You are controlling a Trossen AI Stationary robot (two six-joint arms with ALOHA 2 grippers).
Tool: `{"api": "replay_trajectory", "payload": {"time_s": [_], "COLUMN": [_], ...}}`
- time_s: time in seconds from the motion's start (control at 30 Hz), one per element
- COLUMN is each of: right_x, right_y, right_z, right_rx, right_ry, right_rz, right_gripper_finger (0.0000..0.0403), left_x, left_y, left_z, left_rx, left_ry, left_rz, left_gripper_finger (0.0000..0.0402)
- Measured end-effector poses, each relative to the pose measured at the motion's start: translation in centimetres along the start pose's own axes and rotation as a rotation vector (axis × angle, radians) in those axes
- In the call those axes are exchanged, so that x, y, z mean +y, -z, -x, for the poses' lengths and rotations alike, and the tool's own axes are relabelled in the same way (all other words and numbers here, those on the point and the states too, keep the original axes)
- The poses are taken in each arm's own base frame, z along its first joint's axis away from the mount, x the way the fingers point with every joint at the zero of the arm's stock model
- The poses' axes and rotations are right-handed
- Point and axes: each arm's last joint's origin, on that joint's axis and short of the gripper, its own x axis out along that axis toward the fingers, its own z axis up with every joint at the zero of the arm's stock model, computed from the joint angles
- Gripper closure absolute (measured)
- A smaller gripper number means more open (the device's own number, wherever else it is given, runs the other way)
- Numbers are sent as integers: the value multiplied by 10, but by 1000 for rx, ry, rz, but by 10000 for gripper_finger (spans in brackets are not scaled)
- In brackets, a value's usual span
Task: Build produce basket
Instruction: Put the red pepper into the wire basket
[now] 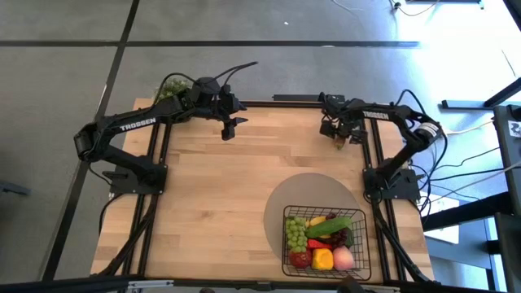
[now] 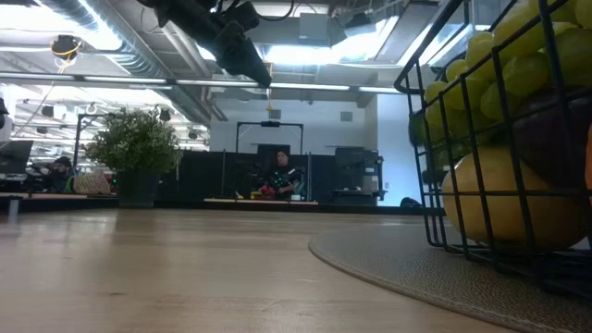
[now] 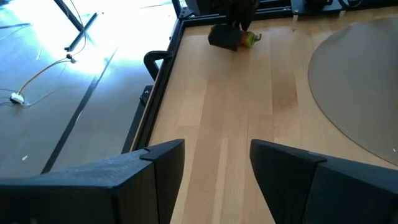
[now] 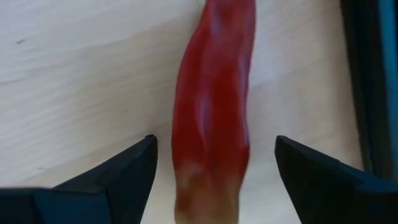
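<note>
We see the left gripper (image 1: 229, 130) hovering at the table's (image 1: 220, 203) far left edge, fingers apart, nothing held. The right gripper (image 4: 214, 162) sits low at the far right edge, jaws spread either side of a red chili (image 4: 214, 124) lying on the wood, not touching. The basket (image 1: 358, 264), near right on a round mat (image 1: 281, 203), holds the produce (image 1: 324, 240).

Bright overall; window glare on floor (image 1: 456, 49), close chili (image 4: 211, 118) blurred
</note>
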Motion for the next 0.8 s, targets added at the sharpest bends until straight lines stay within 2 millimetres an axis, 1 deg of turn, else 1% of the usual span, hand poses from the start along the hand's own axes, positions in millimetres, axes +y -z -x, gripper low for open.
{"api": "replay_trajectory", "payload": {"time_s": [0.13, 0.23, 0.3, 0.5, 0.57, 0.8], "right_x": [3, 4, 5, 5, 5, 6], "right_y": [0, 0, -1, -1, 0, 0], "right_z": [-4, -4, -4, -5, -4, -4], "right_rx": [18, 22, 18, 27, 33, 63], "right_ry": [-10, -19, -27, -36, -36, -55], "right_rz": [-6, -27, -28, -28, -28, -17], "right_gripper_finger": [95, 122, 154, 284, 315, 317], "left_x": [0, 0, 0, 0, 0, 0], "left_y": [0, 0, 0, 0, 0, 0], "left_z": [0, 0, 0, 0, 0, 0], "left_rx": [0, 0, 0, 0, 0, 0], "left_ry": [0, 0, 0, 0, 0, 0], "left_rz": [0, 0, 0, 0, 0, 0], "left_gripper_finger": [230, 230, 230, 230, 230, 230]}}
